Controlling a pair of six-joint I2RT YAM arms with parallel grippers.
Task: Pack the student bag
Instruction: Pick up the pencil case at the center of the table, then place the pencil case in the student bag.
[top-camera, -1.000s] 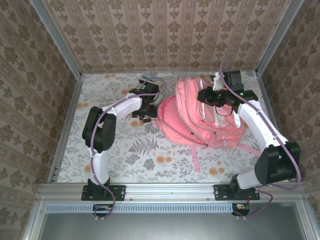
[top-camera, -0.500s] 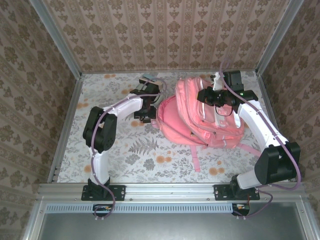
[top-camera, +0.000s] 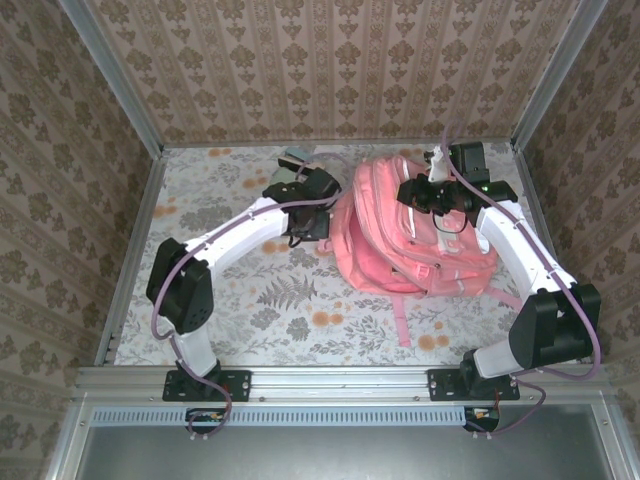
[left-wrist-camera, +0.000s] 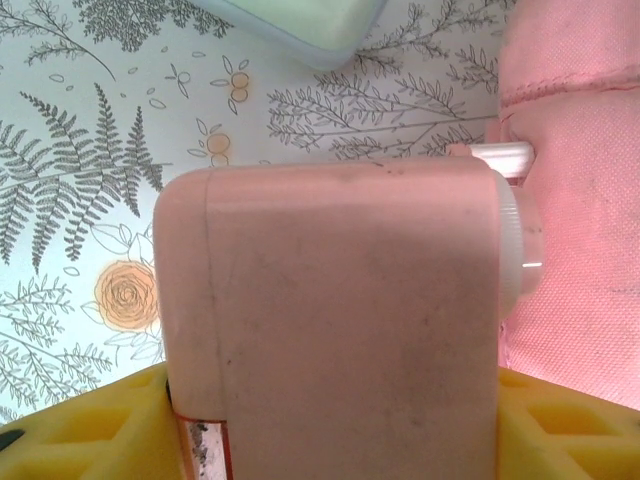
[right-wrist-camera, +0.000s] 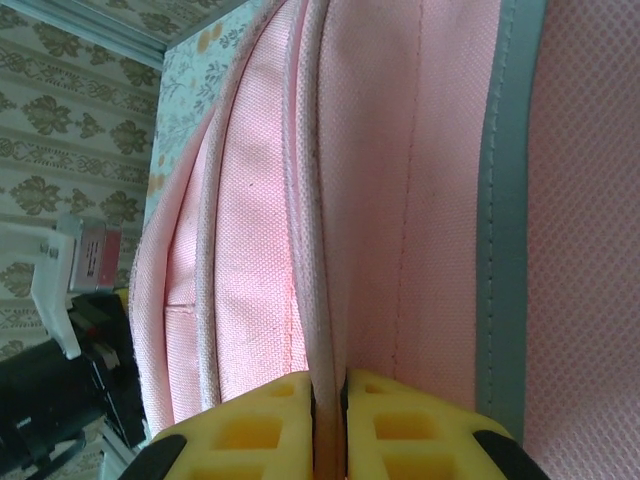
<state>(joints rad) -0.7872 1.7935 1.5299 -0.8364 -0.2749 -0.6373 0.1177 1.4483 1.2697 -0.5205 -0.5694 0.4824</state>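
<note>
- Far left, top view: floral surface (top-camera: 230, 300); left arm (top-camera: 240, 225) reaching from near edge up and right toward centre.
- Pale green item (top-camera: 292, 159) lying flat near back edge, just past left arm's wrist. In left wrist view (left-wrist-camera: 300, 22) at top edge, apart from the box.
- Left pincer (top-camera: 308, 224) just left of the bag. In wrist view (left-wrist-camera: 330, 440) clamped on a pale pink box (left-wrist-camera: 330, 300), yellow fingers (left-wrist-camera: 90, 430) against both its sides.
- Box end with white cap (left-wrist-camera: 512, 235) right up at the pink fabric (left-wrist-camera: 580, 150); can't tell if touching.
- Student bag (top-camera: 420, 250) lying flat on surface, right of centre toward back right corner. One strap (top-camera: 399, 320) trailing toward near edge.
- Right pincer (top-camera: 420, 192) over far part of bag. In wrist view (right-wrist-camera: 330, 420) narrow, yellow fingers (right-wrist-camera: 250, 420) pinched on a pale piping seam (right-wrist-camera: 318, 200) of the bag (right-wrist-camera: 400, 200).
- Grey stripe (right-wrist-camera: 500, 200) along the fabric, right of that seam.
- Far right: right arm (top-camera: 520, 250) bent back from near right corner over the bag.
</note>
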